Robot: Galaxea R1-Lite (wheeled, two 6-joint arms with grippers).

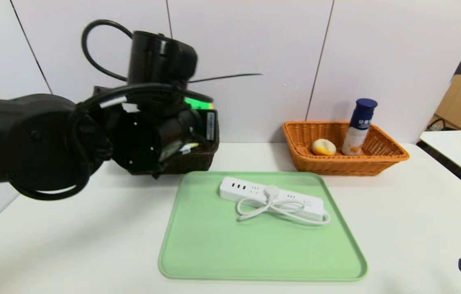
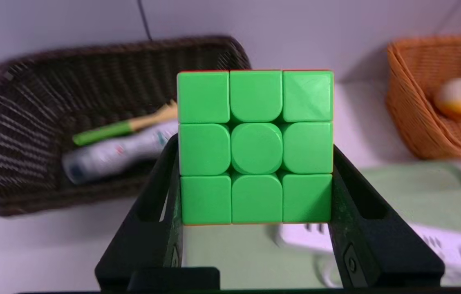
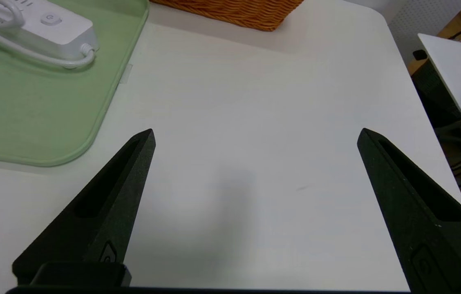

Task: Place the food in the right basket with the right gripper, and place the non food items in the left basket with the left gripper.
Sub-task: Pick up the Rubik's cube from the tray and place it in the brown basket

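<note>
Your left gripper had its two black fingers clamped on either side of the puzzle cube, green face toward the wrist camera, held in the air near the dark brown basket. In that basket lay the green-handled spoon and the pale tube, touching each other. Your right gripper hung with its fingers spread wide and nothing between them, over bare white table beside the green tray. The power strip lay on the tray with its cord looped. The orange-tan basket held the bun and the upright bottle.
</note>
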